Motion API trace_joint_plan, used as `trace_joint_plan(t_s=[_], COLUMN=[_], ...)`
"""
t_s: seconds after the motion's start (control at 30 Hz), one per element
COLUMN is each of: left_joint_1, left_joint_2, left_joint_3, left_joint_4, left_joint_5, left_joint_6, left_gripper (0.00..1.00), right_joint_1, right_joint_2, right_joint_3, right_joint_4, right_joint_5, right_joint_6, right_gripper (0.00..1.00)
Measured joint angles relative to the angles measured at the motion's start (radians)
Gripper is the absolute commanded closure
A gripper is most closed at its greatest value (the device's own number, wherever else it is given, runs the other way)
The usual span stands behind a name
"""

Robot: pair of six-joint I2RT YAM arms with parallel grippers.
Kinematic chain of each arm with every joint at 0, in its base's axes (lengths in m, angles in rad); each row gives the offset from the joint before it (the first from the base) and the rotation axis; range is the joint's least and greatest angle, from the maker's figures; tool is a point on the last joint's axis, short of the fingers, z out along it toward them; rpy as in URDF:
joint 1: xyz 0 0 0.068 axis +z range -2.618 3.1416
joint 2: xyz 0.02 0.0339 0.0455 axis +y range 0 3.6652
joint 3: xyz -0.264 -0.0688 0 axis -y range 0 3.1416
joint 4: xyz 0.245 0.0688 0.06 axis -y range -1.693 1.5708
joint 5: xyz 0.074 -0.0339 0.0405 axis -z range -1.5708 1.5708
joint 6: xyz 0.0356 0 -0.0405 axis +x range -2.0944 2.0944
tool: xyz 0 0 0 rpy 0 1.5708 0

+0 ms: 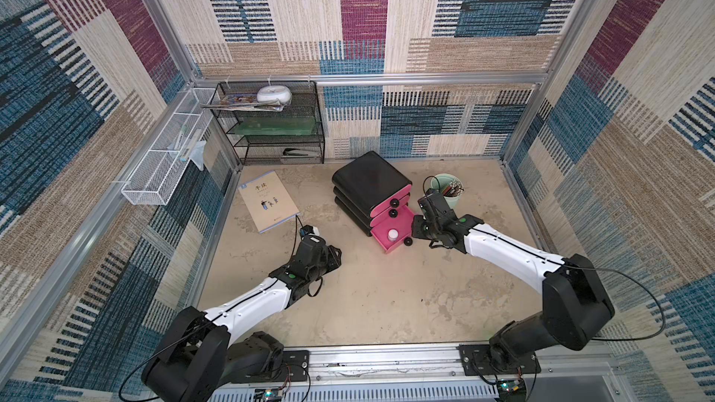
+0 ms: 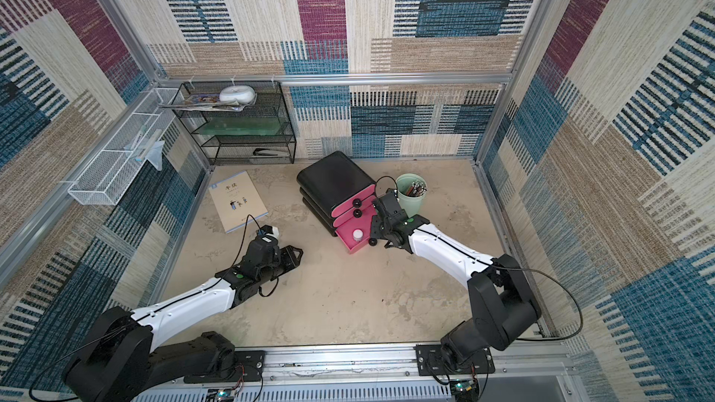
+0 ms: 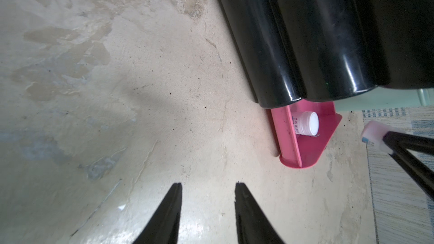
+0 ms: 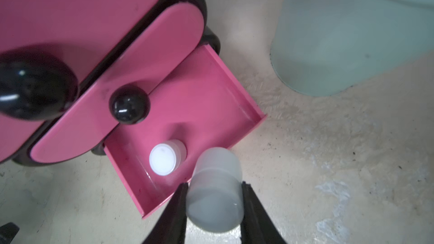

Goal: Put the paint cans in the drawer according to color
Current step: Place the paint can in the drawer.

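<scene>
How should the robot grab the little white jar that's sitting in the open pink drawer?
By its round sides, just under the lid, coming straight down from above. The white jar stands upright with its lid up, and the open drawer has low walls that would block a sideways reach.
</scene>
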State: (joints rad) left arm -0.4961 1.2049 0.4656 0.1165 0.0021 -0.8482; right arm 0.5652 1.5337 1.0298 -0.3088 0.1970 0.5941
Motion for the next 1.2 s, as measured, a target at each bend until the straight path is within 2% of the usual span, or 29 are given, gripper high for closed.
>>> trace_joint_plan(t_s=[0.5,0.7,0.8,0.93,1.07,1.2], left_joint_1=[0.023,0.032,0.036,0.040,0.043,0.045], left_joint_2=[0.006,-0.002,-0.007,-0.012,-0.013,-0.017], left_joint_3=[-0.001,-0.002,-0.002,-0.002,-0.002,-0.002], left_joint_4=[0.002,0.000,-0.002,-0.002,-0.002,-0.002], left_joint_5=[0.000,0.001,0.001,0.005,0.009,0.020], left_joint_6=[0.011,0.015,0.018,0.019,0.019,0.019], left_gripper=[0.58,0.58,0.58,0.58,0.58,0.58], right_joint_1=[-0.010,-0.011,-0.011,-0.011,-0.010,-0.010], right_joint_2=[0.236,0.289,0.299,0.301,0.286,0.192], right_joint_3=[0.137,0.164,0.172,0.183,0.193,0.161], right_joint_4=[0.037,0.033,0.032,0.028,0.013,0.021], right_joint_5=[-0.035,-0.033,-0.031,-0.026,-0.026,-0.042], right_joint_6=[-0.065,-0.078,-0.082,-0.086,-0.091,-0.089], right_gripper=[0.65,0.56,0.48,0.44,0.45,0.51])
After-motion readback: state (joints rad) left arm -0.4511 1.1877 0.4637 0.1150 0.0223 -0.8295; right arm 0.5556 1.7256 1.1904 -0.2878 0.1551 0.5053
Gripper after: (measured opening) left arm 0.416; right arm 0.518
